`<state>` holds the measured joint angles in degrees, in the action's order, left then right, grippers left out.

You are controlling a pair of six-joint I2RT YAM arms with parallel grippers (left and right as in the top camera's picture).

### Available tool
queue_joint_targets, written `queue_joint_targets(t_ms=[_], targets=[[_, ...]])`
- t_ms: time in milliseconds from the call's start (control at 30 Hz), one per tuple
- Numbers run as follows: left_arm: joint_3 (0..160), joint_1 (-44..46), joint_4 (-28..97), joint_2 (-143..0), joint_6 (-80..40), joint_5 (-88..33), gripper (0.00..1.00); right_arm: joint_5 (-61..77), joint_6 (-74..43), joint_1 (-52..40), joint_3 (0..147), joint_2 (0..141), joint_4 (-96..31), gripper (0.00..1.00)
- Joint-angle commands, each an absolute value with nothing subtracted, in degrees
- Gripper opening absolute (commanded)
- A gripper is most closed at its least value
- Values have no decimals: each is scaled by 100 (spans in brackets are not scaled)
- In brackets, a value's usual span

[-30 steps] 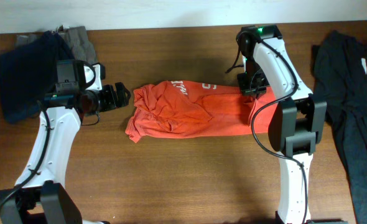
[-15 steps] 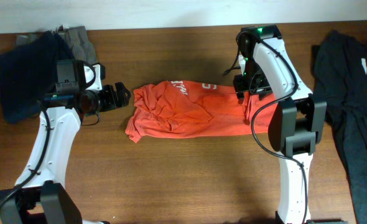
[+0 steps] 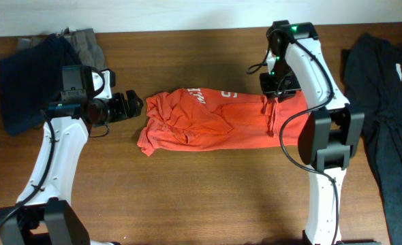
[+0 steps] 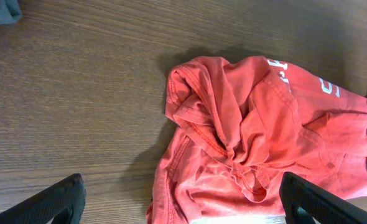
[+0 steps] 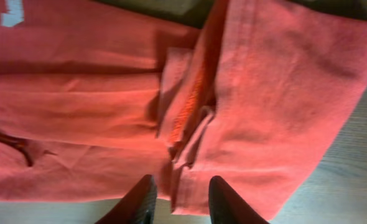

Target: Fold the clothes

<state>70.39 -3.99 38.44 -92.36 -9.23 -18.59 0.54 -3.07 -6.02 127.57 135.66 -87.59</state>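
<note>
Shirt (image 3: 201,122): crumpled on counter (image 3: 208,197). Left gripper (image 3: 134,104): wide, waiting at its left. Right gripper (image 5: 180,186): narrow astride its right end, probably letting go; hold unclear.

Dark brown wooden table (image 3: 201,197) with fine lengthwise grain filling nearly the whole view, narrow white strip (image 3: 153,13) along its far edge, even soft light, faint shadows on the wood

White-shelled left arm (image 3: 54,160) and right arm (image 3: 310,68), black joints, looping black cables, green light (image 3: 293,28) atop the right.
</note>
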Motion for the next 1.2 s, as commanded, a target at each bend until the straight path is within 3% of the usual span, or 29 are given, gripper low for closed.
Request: queue_joint_targets(t_ms=[0,200,267,500,600,667,767,967,1167], targets=[[7032,-390,3863,-9190,-954,-1820,99,263,-322,-565,12427,13583,-8617,29],[7032,-390,3863,-9190,-954,-1817,99,353,-325,-563,11399,13583,-7959,28],[7032,-390,3861,-9190,-954,-1817,99,460,-325,-565,11194,13585,-7797,23],[7032,-390,3835,-9190,-952,-1817,99,602,-346,-565,11399,13273,-7999,18],[7032,-390,3830,-9190,-954,-1817,99,596,-344,-539,11699,12702,-8211,30],[7032,-390,3837,-9190,-954,-1817,99,464,-318,-377,11867,12160,-8283,73],[7032,-390,3848,-9190,-954,-1817,99,484,178,172,11872,11701,-8331,94],[7032,-390,3844,-9190,-954,-1817,99,1601,1382,1308,11749,11872,-8484,97],[7032,-390,3828,-9190,-954,-1817,99,3662,2781,2316,11196,12366,-8462,97]])
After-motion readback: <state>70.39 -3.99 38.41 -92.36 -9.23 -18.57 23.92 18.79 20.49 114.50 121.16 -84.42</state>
